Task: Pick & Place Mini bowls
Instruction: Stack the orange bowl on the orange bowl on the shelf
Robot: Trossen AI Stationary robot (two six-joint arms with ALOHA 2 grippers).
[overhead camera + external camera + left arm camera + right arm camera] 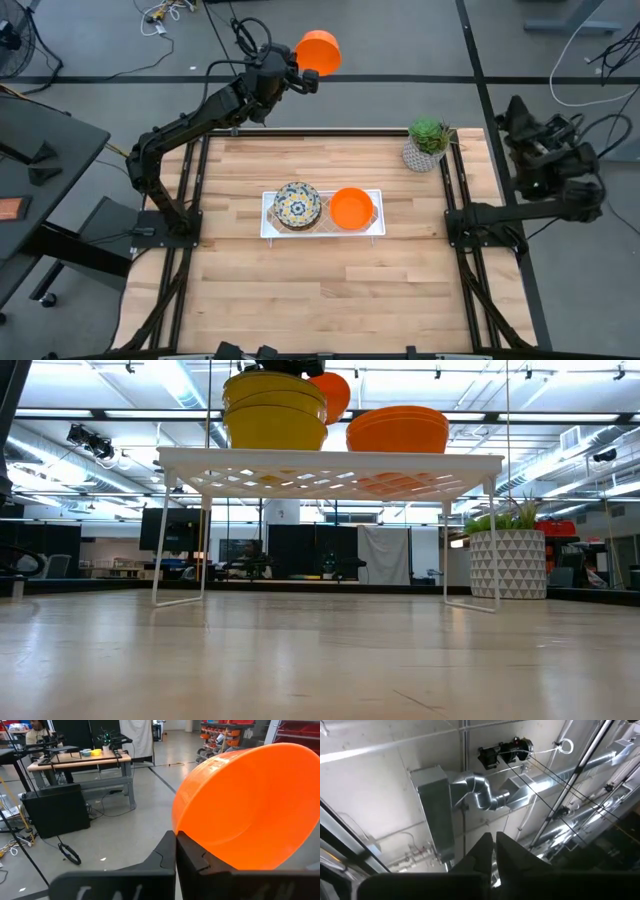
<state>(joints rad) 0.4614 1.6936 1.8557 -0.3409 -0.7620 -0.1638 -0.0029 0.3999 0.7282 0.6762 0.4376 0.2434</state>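
Note:
My left gripper point(305, 78) is raised beyond the table's far edge and shut on a plain orange mini bowl point(320, 52), which also fills the left wrist view point(250, 805). On the white wire rack point(268, 228) at the table's middle rest a stack of floral mini bowls point(297, 204) and an orange mini bowl point(351, 208), each on its base. My right gripper point(494, 840) points up at the ceiling beside the table's right edge, shut, with nothing between its fingers. My left gripper pinches the orange bowl's rim point(182, 832) between its two fingers, one on the inside of the wall and one on the outside. The fingers come roughly level from the table's side. The bowl is lifted clear and tipped, its hollow turned toward the wrist camera.
A potted green plant point(428, 145) stands at the table's far right corner. The rack stands on thin legs point(158, 540) with open space under it. Bare wood lies on the near half of the table point(320, 300).

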